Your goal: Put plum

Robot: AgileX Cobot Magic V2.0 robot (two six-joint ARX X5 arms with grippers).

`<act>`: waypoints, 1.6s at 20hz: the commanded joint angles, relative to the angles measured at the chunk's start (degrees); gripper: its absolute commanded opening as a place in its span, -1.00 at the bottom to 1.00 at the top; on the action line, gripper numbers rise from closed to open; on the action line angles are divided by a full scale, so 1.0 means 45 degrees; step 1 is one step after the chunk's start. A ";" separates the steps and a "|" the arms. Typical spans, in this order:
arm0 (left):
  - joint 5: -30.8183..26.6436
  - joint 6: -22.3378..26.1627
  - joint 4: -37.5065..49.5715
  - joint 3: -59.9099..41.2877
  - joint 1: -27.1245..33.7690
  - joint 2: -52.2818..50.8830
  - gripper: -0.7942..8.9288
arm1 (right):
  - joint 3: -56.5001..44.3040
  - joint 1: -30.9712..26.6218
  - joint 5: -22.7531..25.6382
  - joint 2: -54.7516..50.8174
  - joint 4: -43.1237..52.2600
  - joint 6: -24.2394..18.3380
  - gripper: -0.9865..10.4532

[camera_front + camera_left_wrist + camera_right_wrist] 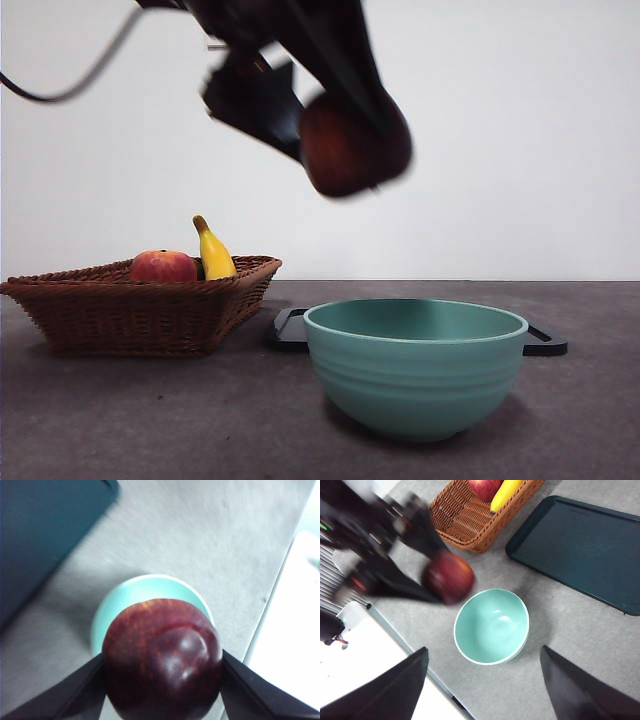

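No readable text, label, brand, number or sign anywhere (front and both wrist views alike, parts of them blurred).

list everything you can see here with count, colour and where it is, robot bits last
plum: one, dark maroon, held in the air above the table, over the bowl's near-basket side
bowl: one, teal green, on the table, nothing in it
basket: one, brown wicker, on the table beside the tray
red-orange fruit: one, in the basket
banana: one, yellow, in the basket next to the red-orange fruit
tray: one, dark, flat on the table behind the bowl
table: one, grey
left pincer: one, black, shut on the plum
right pincer: one, black, jaws apart, holding nothing, high above the bowl
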 commanded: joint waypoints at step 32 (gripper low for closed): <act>-0.2040 0.0962 0.0690 0.1506 -0.1549 0.2783 0.06 | 0.0272 0.0049 0.0000 0.0068 0.0044 0.0044 -0.20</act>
